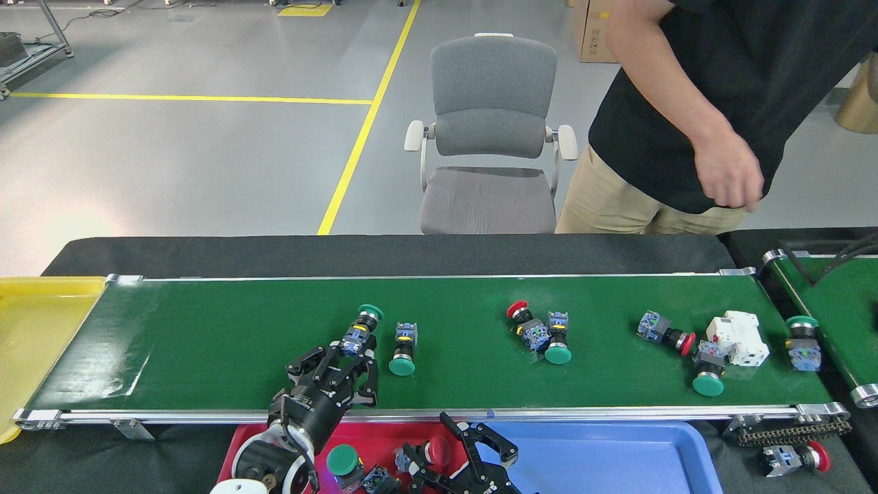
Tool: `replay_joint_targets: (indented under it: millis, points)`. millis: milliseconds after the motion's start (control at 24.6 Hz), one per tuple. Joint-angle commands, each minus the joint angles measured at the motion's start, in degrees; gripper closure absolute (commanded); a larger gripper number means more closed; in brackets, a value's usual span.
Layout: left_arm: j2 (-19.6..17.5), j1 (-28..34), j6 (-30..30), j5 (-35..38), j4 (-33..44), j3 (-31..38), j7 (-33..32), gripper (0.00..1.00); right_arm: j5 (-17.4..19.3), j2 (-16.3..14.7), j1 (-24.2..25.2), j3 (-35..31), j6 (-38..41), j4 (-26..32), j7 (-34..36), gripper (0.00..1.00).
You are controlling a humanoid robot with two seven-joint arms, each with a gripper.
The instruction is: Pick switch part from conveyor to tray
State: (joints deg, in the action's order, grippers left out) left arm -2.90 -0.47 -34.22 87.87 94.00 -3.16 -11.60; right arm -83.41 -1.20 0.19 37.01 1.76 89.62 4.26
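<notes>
Switch part [358,332] lies within left pincer [343,357] fingers.

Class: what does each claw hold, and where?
Left claw straddles green switch at its blue base; grip cannot be told. Right claw: red switch at it, not held.

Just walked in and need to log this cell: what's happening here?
A two-armed robot is sorting push-button switch parts off the conveyor. Its left gripper reaches over the belt at a green-capped switch. Its right gripper is low over the red tray, with a red-capped switch by its fingers. More switches wait on the belt; a person stands behind.
</notes>
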Motion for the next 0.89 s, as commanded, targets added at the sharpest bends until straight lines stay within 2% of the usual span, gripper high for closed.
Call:
replay_joint_targets:
  millis: [0,41,122,162,284,447,568,650,731,853]
  points:
    - [-1.76,4.43,-10.78,-1.65,5.75,0.88,0.0,0.78,0.26,-0.56,0.16,-1.24,-0.53,2.23,0.58,0.0]
    - [-2.29,8.2,-10.78,-3.41,8.12,1.67,0.0,0.56,0.44,-1.61,1.56,-4.66,-2.1,4.16,0.66,0.01]
    - [-1.58,9.79,-10.78,-3.94,7.95,2.28,0.09,0.14,0.53,-1.62,6.05,-10.56,-5.45,6.53,1.72,0.01]
    - [-1.58,10.05,-10.78,-4.03,7.95,2.72,0.26,0.0,0.53,-1.53,8.95,-14.07,-7.64,8.12,2.95,0.01]
    - [-1.93,10.75,-10.78,-4.73,7.86,3.95,0.44,0.0,0.53,-1.26,15.53,-22.24,-13.97,9.7,7.17,0.01]
    - [-1.58,11.02,-10.78,-4.99,7.95,7.55,0.44,0.0,0.79,0.4,18.26,-27.61,-20.83,9.35,8.05,0.01]
    - [-0.97,10.93,-10.78,-6.13,7.86,14.68,0.53,0.0,0.79,1.55,17.21,-28.93,-23.03,8.03,7.43,0.01]
    - [-1.49,11.02,-1.56,-6.31,6.9,19.68,1.32,0.0,0.7,1.28,14.93,-28.93,-23.11,6.97,7.08,0.01]
    - [-1.58,10.93,4.6,-6.05,6.11,21.97,4.75,0.0,0.7,1.46,13.34,-28.58,-23.11,5.57,6.11,0.01]
    - [-1.76,11.19,8.12,-5.87,2.68,23.47,8.88,0.0,0.7,2.16,8.95,-27.87,-23.11,1.79,4.53,0.01]
